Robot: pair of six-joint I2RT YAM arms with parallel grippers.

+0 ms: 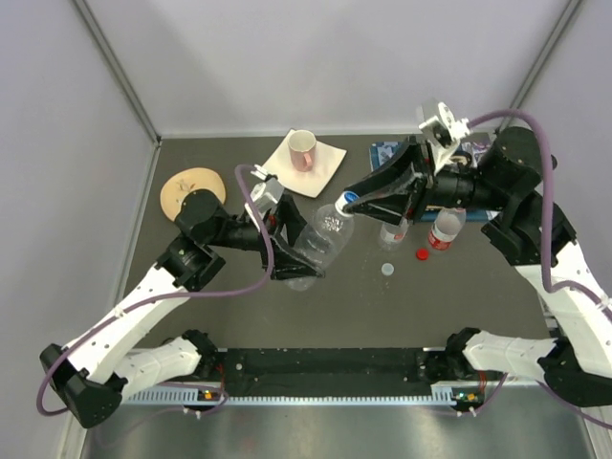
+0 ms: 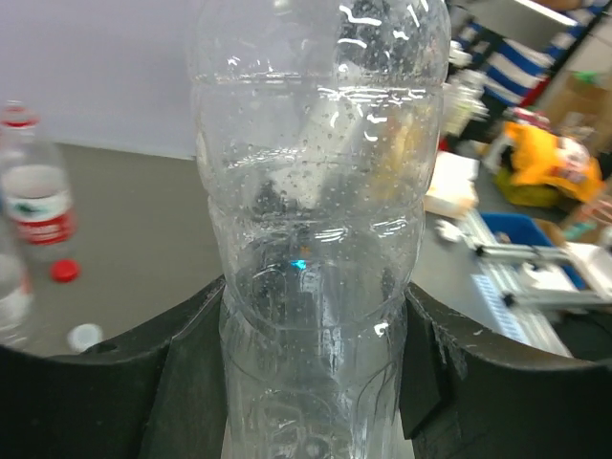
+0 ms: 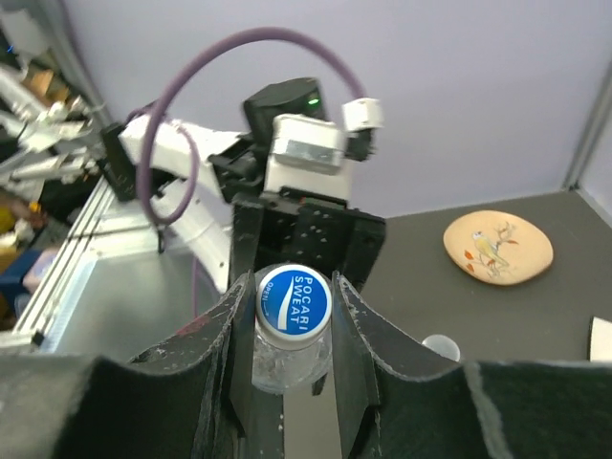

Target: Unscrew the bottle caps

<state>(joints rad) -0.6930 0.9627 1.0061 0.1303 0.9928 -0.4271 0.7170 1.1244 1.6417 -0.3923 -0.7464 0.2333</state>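
Observation:
My left gripper (image 1: 287, 251) is shut on the body of a clear bottle (image 1: 320, 239), which it holds tilted above the table. In the left wrist view the bottle (image 2: 316, 220) fills the gap between the black fingers (image 2: 191, 382). Its blue cap (image 1: 346, 201) points up and to the right. My right gripper (image 3: 293, 311) is shut on that blue cap (image 3: 294, 301), one finger against each side. Two more bottles (image 1: 445, 229) (image 1: 394, 232) stand upright behind the right gripper. A red cap (image 1: 422, 254) and a white cap (image 1: 387, 270) lie loose on the table.
A pink mug (image 1: 303, 148) sits on a white sheet (image 1: 325, 167) at the back. A tan disc (image 1: 191, 186) lies at the back left, a blue packet (image 1: 387, 153) at the back right. Grey walls close in the table.

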